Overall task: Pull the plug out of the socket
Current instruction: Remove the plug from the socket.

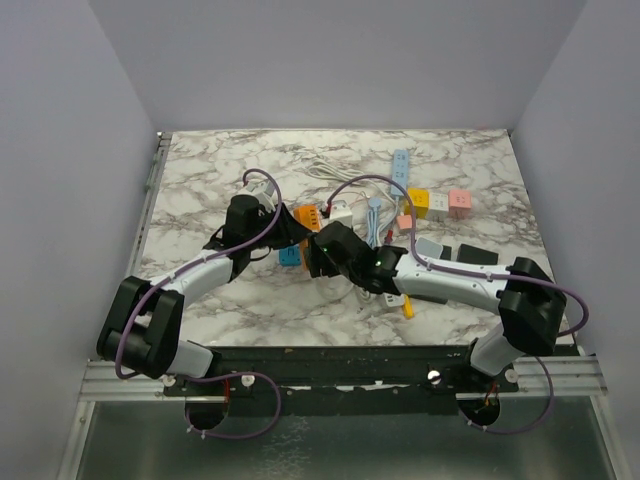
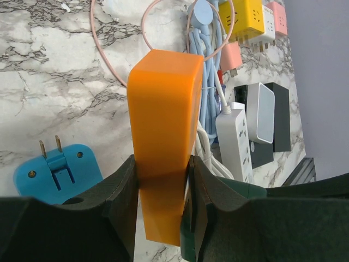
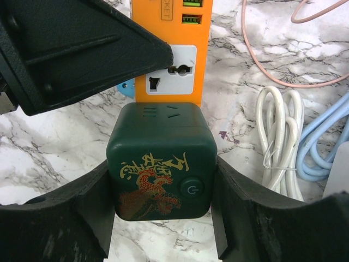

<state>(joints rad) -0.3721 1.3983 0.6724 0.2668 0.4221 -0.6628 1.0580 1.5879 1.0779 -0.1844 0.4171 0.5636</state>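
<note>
The socket is an orange block, also visible in the right wrist view and from above. My left gripper is shut on its two sides. The plug is a dark green cube with a gold-and-red dragon print and a power button. It sits tight against the near end of the orange socket's face, and no gap shows between them. My right gripper is shut on the cube's left and right sides. In the left wrist view only a green edge of the plug shows beside the socket.
A blue adapter lies prongs-up left of the socket. To its right are a white power strip, a light-blue cable bundle, a coiled white cable and white-and-black adapters. Yellow and pink cubes sit farther back.
</note>
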